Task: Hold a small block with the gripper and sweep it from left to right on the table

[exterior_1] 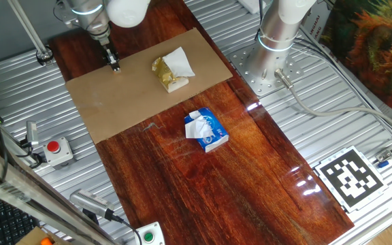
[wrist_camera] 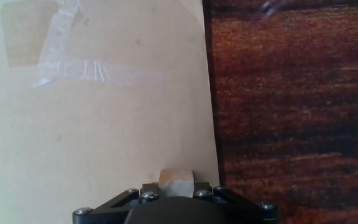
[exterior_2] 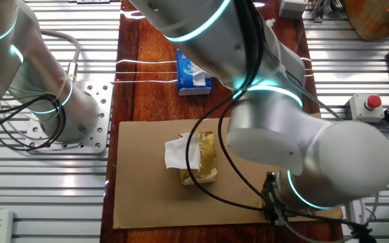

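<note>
The pincer (exterior_1: 115,66) stands low over the tan cardboard sheet (exterior_1: 114,102) on the bench (exterior_1: 203,184), close to the sheet's edge. In the hand view its fingers are drawn in narrow on the small block (wrist_camera: 176,178), which sits between them, with dark wood beginning just to one side. Further along the sheet from the pincer lies a yellowish crumpled lump with white paper (exterior_1: 171,70). Well beyond that, on bare wood, rests a blue-and-white packet (exterior_1: 206,129).
</note>
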Available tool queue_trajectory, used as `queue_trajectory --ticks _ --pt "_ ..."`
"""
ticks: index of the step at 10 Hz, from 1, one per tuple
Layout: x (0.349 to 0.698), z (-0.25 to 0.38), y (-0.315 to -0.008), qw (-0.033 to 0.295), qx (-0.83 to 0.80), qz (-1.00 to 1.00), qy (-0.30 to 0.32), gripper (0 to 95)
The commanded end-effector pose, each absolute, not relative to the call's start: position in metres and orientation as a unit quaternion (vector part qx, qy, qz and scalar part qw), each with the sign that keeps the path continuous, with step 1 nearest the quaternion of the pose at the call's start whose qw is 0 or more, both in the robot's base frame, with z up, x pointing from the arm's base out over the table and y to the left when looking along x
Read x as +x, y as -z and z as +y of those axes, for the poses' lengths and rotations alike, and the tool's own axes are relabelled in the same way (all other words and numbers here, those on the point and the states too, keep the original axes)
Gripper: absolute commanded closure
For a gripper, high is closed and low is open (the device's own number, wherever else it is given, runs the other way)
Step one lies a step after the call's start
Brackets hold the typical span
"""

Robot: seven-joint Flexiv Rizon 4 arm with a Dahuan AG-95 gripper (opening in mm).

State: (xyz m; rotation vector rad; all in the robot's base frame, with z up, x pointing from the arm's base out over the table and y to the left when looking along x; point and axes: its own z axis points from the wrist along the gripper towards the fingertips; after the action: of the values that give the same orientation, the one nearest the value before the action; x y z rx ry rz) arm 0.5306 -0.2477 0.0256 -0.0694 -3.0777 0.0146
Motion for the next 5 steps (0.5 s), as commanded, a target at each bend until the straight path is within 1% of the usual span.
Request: queue_trajectory --ticks 1,4,5 --pt "0.5314 -0.2475 -0.0193 0.027 -0.025 -0.999 0.004 76.0" --pt "0.5280 -0.2468 -0.0192 0.037 -0.022 -0.999 -0.001 76.0" --pt "0.5271 -0.2467 -0.0191 0.031 -0.021 -0.999 -0.003 76.0"
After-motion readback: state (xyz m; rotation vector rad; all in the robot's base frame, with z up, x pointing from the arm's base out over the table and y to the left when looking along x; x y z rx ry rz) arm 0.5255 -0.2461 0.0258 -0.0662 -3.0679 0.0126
